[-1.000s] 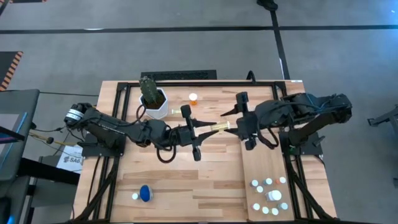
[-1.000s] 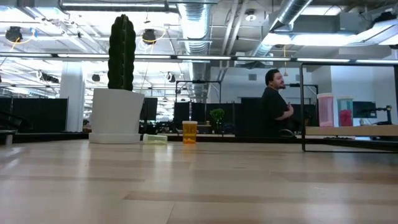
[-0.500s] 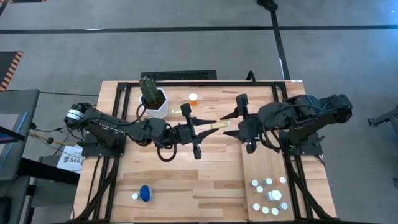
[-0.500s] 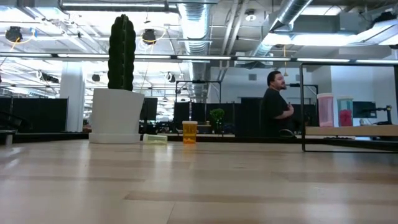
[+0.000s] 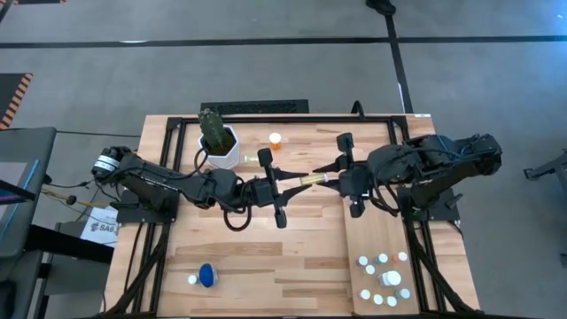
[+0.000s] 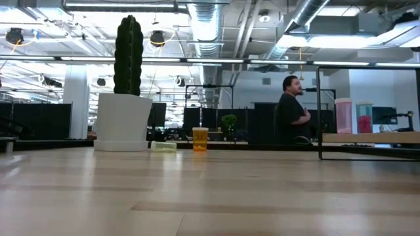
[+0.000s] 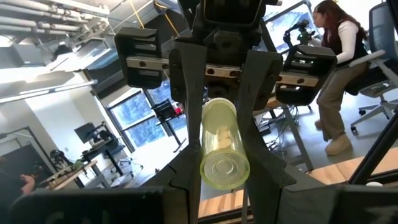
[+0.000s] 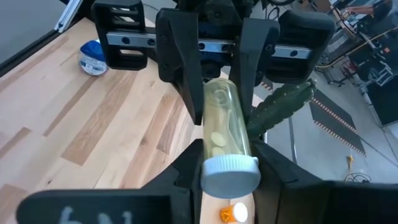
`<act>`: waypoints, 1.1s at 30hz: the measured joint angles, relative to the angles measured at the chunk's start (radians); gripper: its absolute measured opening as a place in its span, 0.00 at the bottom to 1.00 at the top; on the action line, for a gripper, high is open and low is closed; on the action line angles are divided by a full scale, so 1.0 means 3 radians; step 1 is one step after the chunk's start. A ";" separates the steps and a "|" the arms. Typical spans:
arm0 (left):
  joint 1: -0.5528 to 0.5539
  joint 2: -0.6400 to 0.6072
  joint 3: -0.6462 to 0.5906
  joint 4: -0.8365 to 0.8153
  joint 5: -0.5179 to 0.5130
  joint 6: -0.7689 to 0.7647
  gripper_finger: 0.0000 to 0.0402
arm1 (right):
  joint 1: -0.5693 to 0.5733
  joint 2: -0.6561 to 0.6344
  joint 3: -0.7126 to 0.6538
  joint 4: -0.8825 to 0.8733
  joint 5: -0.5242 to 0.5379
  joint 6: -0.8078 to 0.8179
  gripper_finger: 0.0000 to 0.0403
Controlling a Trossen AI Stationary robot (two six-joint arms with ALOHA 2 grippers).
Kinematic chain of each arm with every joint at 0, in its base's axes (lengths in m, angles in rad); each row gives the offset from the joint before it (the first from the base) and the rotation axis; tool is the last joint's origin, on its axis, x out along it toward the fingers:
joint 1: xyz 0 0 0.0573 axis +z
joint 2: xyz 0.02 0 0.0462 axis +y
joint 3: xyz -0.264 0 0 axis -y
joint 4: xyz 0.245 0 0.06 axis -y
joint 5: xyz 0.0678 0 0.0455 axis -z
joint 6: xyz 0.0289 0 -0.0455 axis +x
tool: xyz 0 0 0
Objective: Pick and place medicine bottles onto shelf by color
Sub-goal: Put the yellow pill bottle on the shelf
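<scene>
A yellow-green medicine bottle [image 5: 313,179], a slim clear vial with a white cap, hangs level above the table's middle. My left gripper [image 5: 301,180] and my right gripper [image 5: 326,177] are each shut on one end of it. Other medicine bottles stand or lie on the table: an orange one [image 5: 275,139], a yellow-green one [image 5: 251,159] lying beside the cactus pot, and a blue one [image 5: 206,275] with a white one [image 5: 192,279] beside it. Several more stand on the shelf [image 5: 376,232] at the near right. My left gripper pinches the vial's clear bottom end [image 7: 209,169] between its two fingers, coming level from the table's left along the vial. The vial is lifted clear and lies level. My right gripper pinches the vial just behind its white cap [image 8: 214,163] between its two fingers, coming from the table's right, sloping down. The capped end points toward that wrist.
A white pot with a cactus [image 5: 218,142] stands at the far left of the table, close to the left arm. A dark frame runs around the table's edges. A person [image 6: 291,108] stands in the room beyond the table.
My right gripper has shut on the cap end of the vial, which my left gripper kept holding still. The vial has stayed level in the same place.
</scene>
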 joint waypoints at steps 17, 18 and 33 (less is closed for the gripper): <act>0.0000 0.0000 0.0000 -0.0331 -0.0076 -0.0221 0.57 | -0.0284 0.0005 0.0050 -0.0975 -0.0006 0.0826 0.30; 0.0001 0.0000 0.0000 -0.0374 -0.0120 -0.0264 0.59 | -0.0338 0.0004 0.0079 -0.1141 -0.0006 0.0969 0.31; 0.0144 0.0000 0.0000 -0.0985 -0.0300 -0.0972 0.62 | -0.1114 -0.0115 -0.0100 -0.2312 -0.0633 0.2229 0.32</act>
